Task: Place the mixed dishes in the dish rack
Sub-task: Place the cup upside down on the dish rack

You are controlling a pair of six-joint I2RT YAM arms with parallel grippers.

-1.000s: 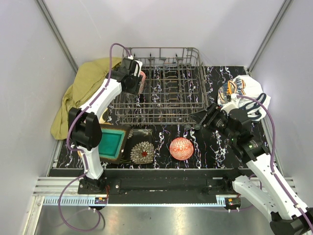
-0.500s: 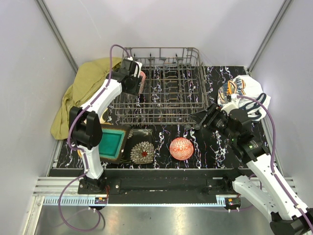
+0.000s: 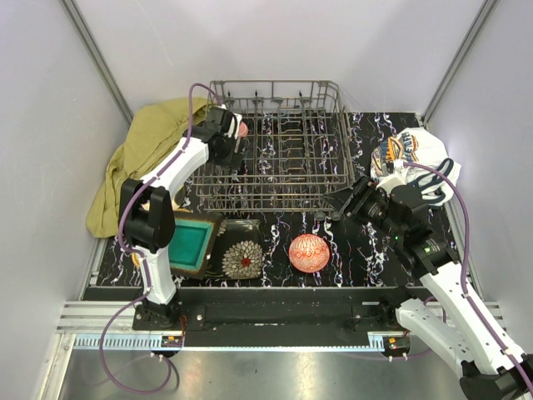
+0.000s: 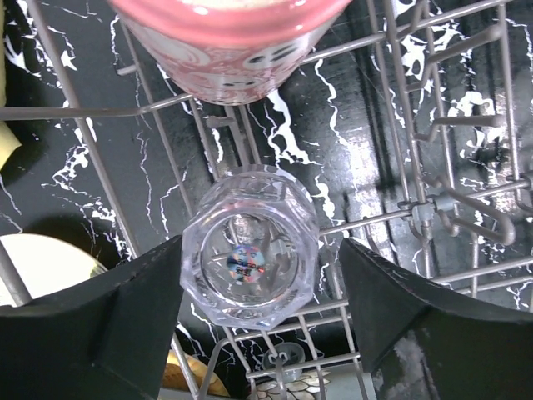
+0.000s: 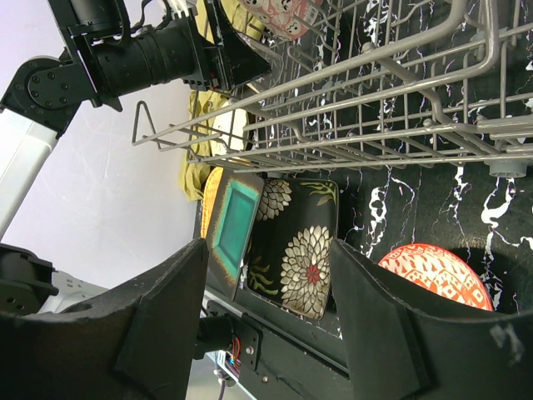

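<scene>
Left tool (image 4: pixel 260 279) is spread wide and holds nothing. The glass (image 4: pixel 248 258) sits between its fingers: the left finger is at or just off the wall, the right one is clearly apart. The glass is inside the rack (image 3: pixel 266 207), in the left part, standing among the floor wires with the pink cup (image 4: pixel 229 50) just beyond it. We look straight down its long axis, so it stands vertical. A sticker shows at the centre, but we cannot tell whether the mouth is up or down. We read this as the glass placed and let go. To finish cleanly, we would keep the fingers spread and pull straight up along that axis, with no sideways drift, since a nudge from the left finger could tip the glass into the cup or snag a wire. Right tool (image 3: pixel 341 202) is also spread and empty, hovering by the rack's near right corner above the desk (image 3: pixel 366 258). Left to load on the desk are the red bowl (image 3: pixel 309 252), the floral plate, the teal plate and the cream-white and yellow-orange dishes at the left.
</scene>
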